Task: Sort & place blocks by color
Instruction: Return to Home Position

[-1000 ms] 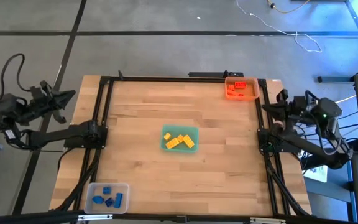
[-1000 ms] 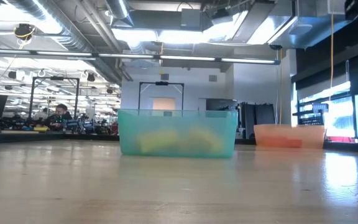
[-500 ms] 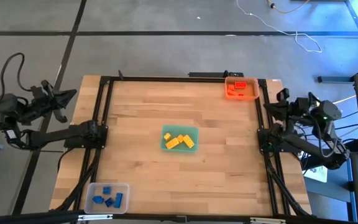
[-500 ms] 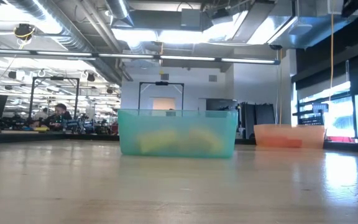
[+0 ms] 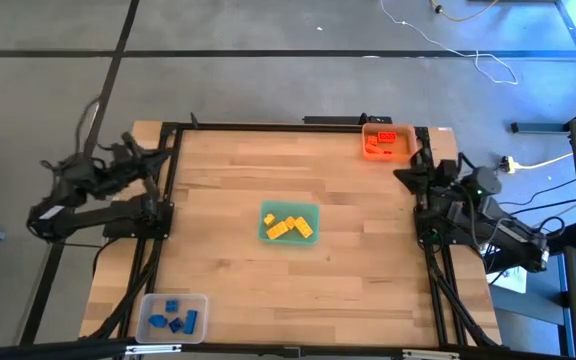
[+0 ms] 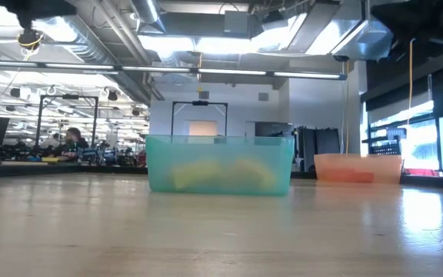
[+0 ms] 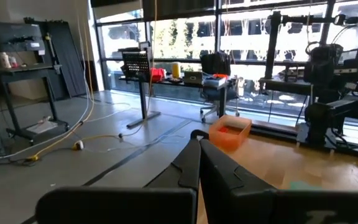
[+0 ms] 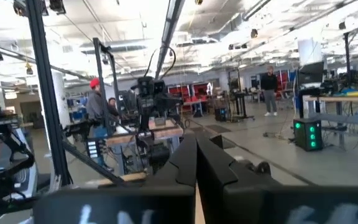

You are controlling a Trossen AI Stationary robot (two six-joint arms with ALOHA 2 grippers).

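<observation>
Yellow blocks (image 5: 288, 226) lie in the green tray (image 5: 312, 211) at mid-table; that tray (image 6: 219, 163) fills the middle of the low view. Orange-red blocks (image 5: 385, 143) sit in the orange tray (image 5: 408, 139) at the far right corner, also seen as the orange tray (image 7: 230, 132) in the left wrist view. Blue blocks (image 5: 174, 318) rest in the clear tray (image 5: 200, 300) at the near left corner. My left gripper (image 5: 158, 152) is shut at the table's left edge, holding nothing. My right gripper (image 5: 401, 175) is shut at the right edge, near the orange tray, also empty.
A black frame (image 5: 288, 126) runs around the wooden table (image 5: 228, 180). Bare wood lies between the three trays. Cables (image 5: 468, 50) trail on the floor beyond the far edge. People stand in the room behind, in the right wrist view.
Both arms have swung in from outside the table. My left gripper has moved right to the table's left edge; my right gripper has moved left to the right edge, close to the orange tray. The trays and blocks have stayed put.
</observation>
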